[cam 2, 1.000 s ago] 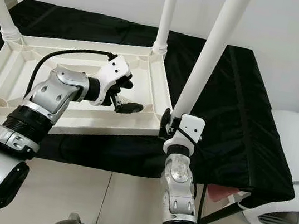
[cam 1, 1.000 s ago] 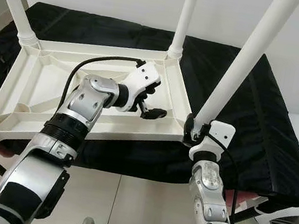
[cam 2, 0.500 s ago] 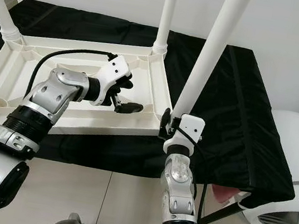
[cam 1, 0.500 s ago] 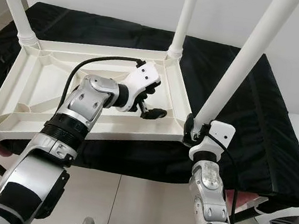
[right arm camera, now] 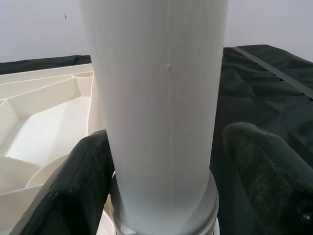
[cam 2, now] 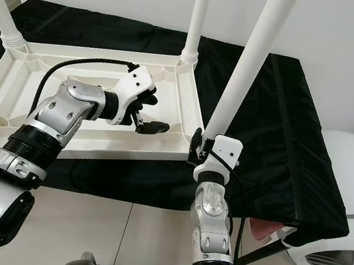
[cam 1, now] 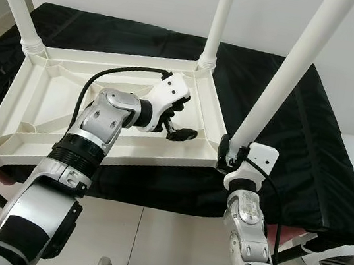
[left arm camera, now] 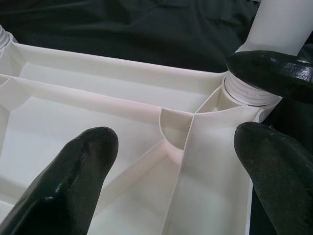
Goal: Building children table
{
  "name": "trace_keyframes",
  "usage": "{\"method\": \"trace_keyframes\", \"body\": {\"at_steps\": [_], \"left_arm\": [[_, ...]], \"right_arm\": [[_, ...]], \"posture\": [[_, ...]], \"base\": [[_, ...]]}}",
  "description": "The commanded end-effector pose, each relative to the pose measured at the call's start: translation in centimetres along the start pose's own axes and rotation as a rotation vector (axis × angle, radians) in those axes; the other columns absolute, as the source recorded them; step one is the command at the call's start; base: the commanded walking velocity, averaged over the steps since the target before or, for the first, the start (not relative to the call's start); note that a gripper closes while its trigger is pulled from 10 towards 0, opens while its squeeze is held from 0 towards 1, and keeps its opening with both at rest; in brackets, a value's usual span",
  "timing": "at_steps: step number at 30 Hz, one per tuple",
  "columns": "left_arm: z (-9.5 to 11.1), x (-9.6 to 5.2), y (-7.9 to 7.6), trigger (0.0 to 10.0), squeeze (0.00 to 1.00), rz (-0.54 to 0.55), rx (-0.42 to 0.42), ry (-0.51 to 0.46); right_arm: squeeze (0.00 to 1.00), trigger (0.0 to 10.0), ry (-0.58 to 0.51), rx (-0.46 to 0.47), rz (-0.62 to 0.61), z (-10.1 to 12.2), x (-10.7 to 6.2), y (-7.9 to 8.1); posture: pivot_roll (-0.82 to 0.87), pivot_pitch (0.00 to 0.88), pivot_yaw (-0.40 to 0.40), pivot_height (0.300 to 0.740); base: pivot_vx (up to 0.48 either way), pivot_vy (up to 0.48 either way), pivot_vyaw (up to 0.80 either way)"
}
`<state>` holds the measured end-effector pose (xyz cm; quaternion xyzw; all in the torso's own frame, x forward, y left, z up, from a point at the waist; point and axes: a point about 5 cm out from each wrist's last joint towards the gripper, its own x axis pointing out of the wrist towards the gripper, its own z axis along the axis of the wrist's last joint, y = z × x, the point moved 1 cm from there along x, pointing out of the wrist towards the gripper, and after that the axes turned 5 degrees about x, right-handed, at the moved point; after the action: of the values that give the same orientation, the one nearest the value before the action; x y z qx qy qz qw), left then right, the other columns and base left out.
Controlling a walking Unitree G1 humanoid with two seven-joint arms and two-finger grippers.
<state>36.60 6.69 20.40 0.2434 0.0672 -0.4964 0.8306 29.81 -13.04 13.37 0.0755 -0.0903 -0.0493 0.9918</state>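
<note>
Upturned white table top [cam 1: 42, 96] laid on a black-covered surface [cam 1: 308, 145], legs pointing up.

The right gripper [cam 1: 227, 155] is set around the base of the near-right leg [cam 1: 286, 69] at its corner socket; fingers [right arm camera: 93, 181] straddle it, one side touching, the other apart. The left gripper [cam 1: 179, 127] is held inside the frame near that corner, jaws apart, nothing gripped. Two far legs [cam 1: 217, 18] are seen seated in their sockets.
</note>
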Motion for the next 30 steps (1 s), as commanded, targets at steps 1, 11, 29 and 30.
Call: {"method": "trace_keyframes", "body": {"at_steps": [1, 11, 29, 30], "left_arm": [[0.1, -0.1, 1.4, 10.0, 0.00, 0.201, 0.003, 0.024], [0.1, -0.1, 1.5, 10.0, 0.00, 0.202, 0.002, 0.024], [-2.0, -3.5, 5.8, 10.0, 0.00, 0.554, -0.178, -0.007], [-2.1, -3.6, 5.9, 10.0, 0.00, 0.560, -0.185, -0.008]], "right_arm": [[0.29, 10.0, 0.031, 0.001, -0.016, -0.6, -0.2, -0.3], [0.29, 10.0, 0.032, -0.001, -0.016, -0.6, -0.2, -0.3], [0.00, 10.0, -0.021, 0.021, 0.167, 0.2, -0.9, 0.2], [0.00, 10.0, -0.026, 0.023, 0.170, 0.3, -0.9, 0.2]], "posture": [[0.02, 0.056, -0.008, 0.740], [0.02, 0.000, 0.000, 0.740], [0.02, 0.000, 0.000, 0.740], [0.01, 0.000, 0.000, 0.740]], "base": [[0.000, 0.000, 0.00], [0.000, 0.000, 0.00], [0.000, 0.000, 0.00], [0.000, 0.000, 0.00]]}}
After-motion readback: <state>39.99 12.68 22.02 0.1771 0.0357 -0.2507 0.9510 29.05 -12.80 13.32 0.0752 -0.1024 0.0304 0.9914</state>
